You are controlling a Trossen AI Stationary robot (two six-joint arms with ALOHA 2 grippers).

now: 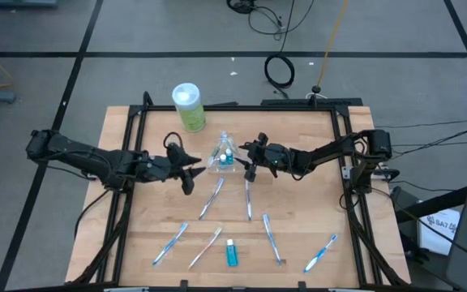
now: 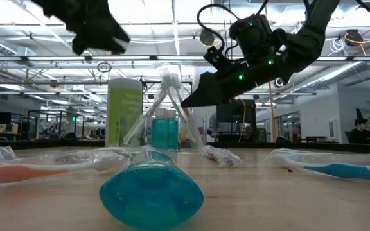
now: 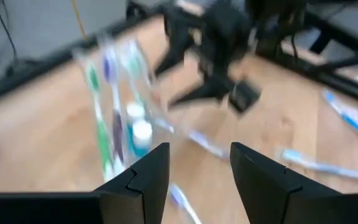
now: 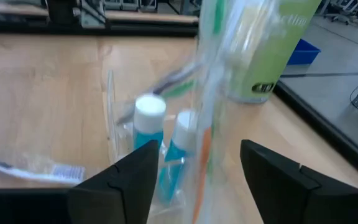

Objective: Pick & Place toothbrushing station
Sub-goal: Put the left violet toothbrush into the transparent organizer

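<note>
The clear holder (image 1: 223,156) was seen standing upright at the middle of the wooden table (image 1: 136,235), with wrapped toothbrushes and two small blue tubes inside it. The right gripper (image 1: 250,156) was held just beside it, fingers spread apart, nothing pinched. The left gripper (image 1: 189,169) was placed on the holder's other side, its fingers parted and empty too. A green canister (image 1: 189,107) was seen behind the holder. More wrapped toothbrushes (image 1: 212,198) and a blue tube (image 1: 232,253) were laid across the near boards.
</note>
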